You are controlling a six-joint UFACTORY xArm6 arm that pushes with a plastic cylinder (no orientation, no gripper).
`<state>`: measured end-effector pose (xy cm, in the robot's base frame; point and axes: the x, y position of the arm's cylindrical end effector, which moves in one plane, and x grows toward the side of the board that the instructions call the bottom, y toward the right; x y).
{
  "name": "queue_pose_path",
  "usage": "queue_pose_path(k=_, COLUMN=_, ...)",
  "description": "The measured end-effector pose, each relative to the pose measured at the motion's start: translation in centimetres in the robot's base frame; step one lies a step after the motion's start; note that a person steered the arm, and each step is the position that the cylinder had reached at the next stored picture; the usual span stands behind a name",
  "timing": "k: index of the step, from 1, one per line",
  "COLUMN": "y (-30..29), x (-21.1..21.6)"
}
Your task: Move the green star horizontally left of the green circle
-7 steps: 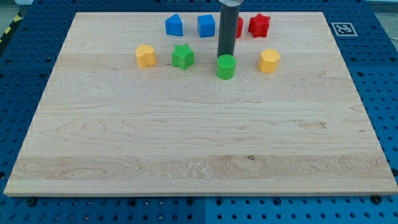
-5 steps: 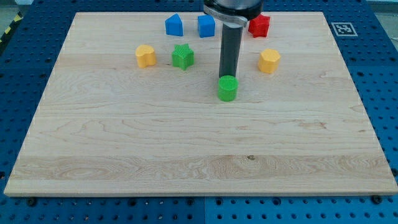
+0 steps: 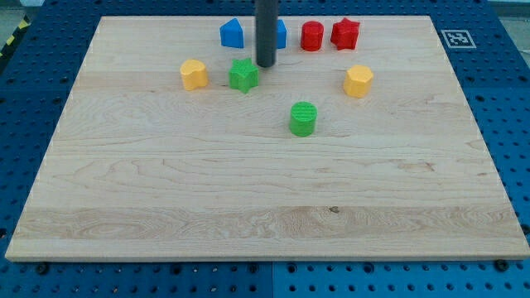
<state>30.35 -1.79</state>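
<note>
The green star (image 3: 243, 75) lies in the upper middle of the wooden board (image 3: 248, 190). The green circle (image 3: 303, 118) stands lower and to the view's right of it. My tip (image 3: 266, 64) is just to the upper right of the green star, close to it, and well apart from the green circle. I cannot tell whether the tip touches the star.
A yellow block (image 3: 194, 74) lies left of the star. A yellow block (image 3: 358, 81) lies at the right. Two blue blocks (image 3: 233, 34) (image 3: 280, 33), the second partly hidden by the rod, a red cylinder (image 3: 311, 36) and a red star (image 3: 345, 33) line the top.
The rod pushed the green circle down the board, then left it and moved up and left to beside the green star. The red cylinder is uncovered now.
</note>
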Motion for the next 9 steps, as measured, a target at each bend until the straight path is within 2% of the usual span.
queue_pose_path(k=1, y=-1.3, x=-0.5)
queue_pose_path(k=2, y=-1.3, x=1.3)
queue_pose_path(k=5, y=-1.6, x=10.3)
queue_pose_path(k=7, y=6.2, x=12.6)
queue_pose_path(k=9, y=8.8, x=12.6)
